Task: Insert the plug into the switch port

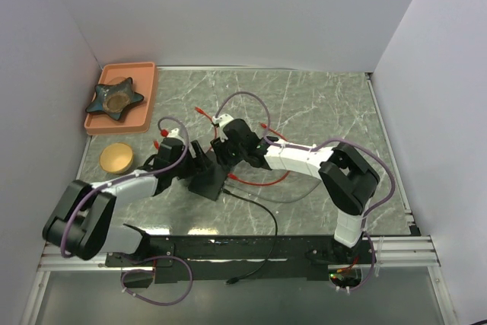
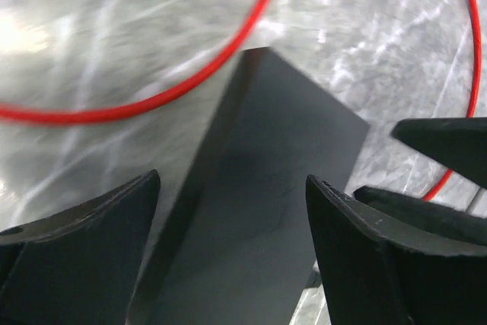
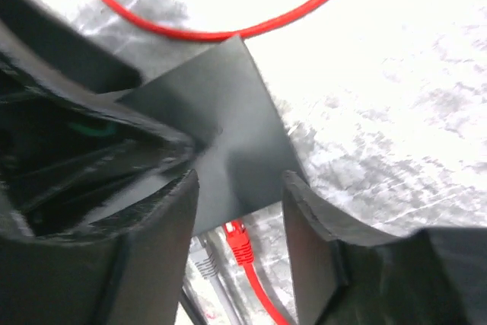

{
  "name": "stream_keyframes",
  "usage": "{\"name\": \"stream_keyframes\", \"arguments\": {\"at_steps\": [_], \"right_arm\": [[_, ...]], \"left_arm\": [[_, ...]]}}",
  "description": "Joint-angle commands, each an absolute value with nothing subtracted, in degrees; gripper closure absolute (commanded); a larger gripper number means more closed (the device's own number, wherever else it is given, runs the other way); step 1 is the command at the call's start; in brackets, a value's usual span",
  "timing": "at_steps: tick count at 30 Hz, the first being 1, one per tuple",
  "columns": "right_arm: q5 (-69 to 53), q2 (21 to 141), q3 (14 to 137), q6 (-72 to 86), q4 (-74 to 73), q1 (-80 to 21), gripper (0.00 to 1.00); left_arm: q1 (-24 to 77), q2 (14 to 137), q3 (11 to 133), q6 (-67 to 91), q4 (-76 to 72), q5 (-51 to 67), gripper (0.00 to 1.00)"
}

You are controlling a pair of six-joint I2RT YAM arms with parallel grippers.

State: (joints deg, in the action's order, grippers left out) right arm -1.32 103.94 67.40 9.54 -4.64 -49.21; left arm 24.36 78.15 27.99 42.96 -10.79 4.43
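A flat matte-black box point(image 1: 207, 182) lies on the marble table between both arms. In the right wrist view the red plug point(image 3: 240, 240) butts into the box's point(image 3: 221, 131) near edge beside a grey plug point(image 3: 204, 260). The switch port itself is hidden behind them. My right gripper point(image 3: 240, 215) is open, and its fingers point(image 3: 163, 249) stand clear on either side of the red plug. My left gripper point(image 2: 232, 192) is open too, straddling the box point(image 2: 259, 211) with its fingertips point(image 2: 114, 211) wide apart. The red cable point(image 2: 190, 81) curves past the box's far corner.
An orange tray point(image 1: 144, 74) with a star-shaped dish point(image 1: 114, 98) sits at the far left. A round yellow bowl point(image 1: 116, 157) lies near the left arm. A black cable point(image 1: 262, 207) runs from the box toward the near edge. White walls close three sides.
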Motion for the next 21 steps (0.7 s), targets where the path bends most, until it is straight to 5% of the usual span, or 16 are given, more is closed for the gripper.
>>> {"name": "stream_keyframes", "arguments": {"at_steps": [1, 12, 21], "right_arm": [[1.93, 100.64, 68.3, 8.88, -3.16, -48.96, 0.39], [0.36, 90.62, 63.11, 12.56, -2.37, -48.52, 0.03], [-7.12, 80.52, 54.6, 17.05, 1.65, -45.97, 0.01]], "left_arm": [[22.59, 72.0, 25.58, 46.93, -3.53, 0.18, 0.15], [22.32, 53.1, 21.45, 47.81, -0.18, -8.17, 0.11], [22.32, 41.85, 19.25, 46.85, 1.76, -11.78, 0.11]]}}
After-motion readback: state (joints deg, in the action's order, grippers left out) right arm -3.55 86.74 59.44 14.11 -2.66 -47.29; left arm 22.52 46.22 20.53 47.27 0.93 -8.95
